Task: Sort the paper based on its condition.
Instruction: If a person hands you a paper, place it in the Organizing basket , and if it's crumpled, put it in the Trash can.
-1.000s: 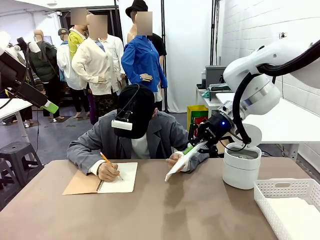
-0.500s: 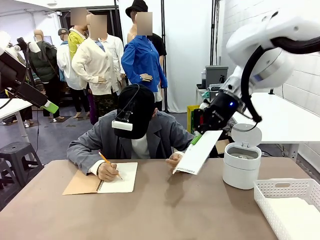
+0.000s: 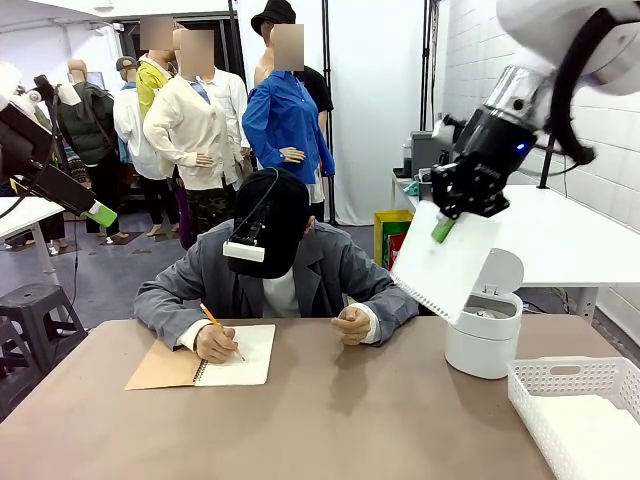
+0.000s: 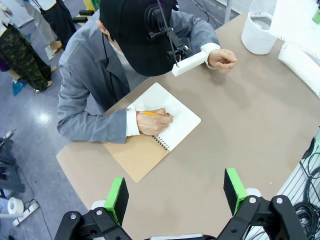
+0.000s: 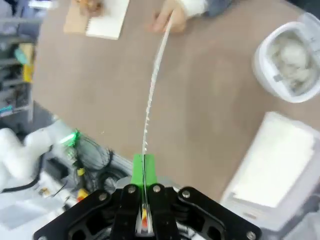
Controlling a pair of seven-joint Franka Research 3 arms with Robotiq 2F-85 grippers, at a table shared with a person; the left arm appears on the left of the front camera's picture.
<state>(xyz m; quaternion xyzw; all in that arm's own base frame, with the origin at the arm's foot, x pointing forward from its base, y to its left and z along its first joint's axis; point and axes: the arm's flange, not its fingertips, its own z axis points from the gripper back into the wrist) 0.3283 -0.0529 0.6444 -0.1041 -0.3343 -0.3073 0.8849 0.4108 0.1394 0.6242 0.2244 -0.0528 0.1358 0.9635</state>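
— Where's our sheet?
— Our right gripper (image 3: 443,228) pinches the paper (image 3: 447,265) by its top edge; it hangs in the air near the white bin (image 3: 480,350). It looks flat, so we should swing it fully over the basket (image 3: 575,364) before letting go. Our left gripper (image 4: 176,191) hovers wide, empty.

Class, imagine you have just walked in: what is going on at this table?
The right pincer is shut on one edge of a sheet of paper, holding it in the air beside the open white bin, with a white basket nearby. The left pincer hangs open high above the table. Opposite, a person writes in a notebook with a pencil.
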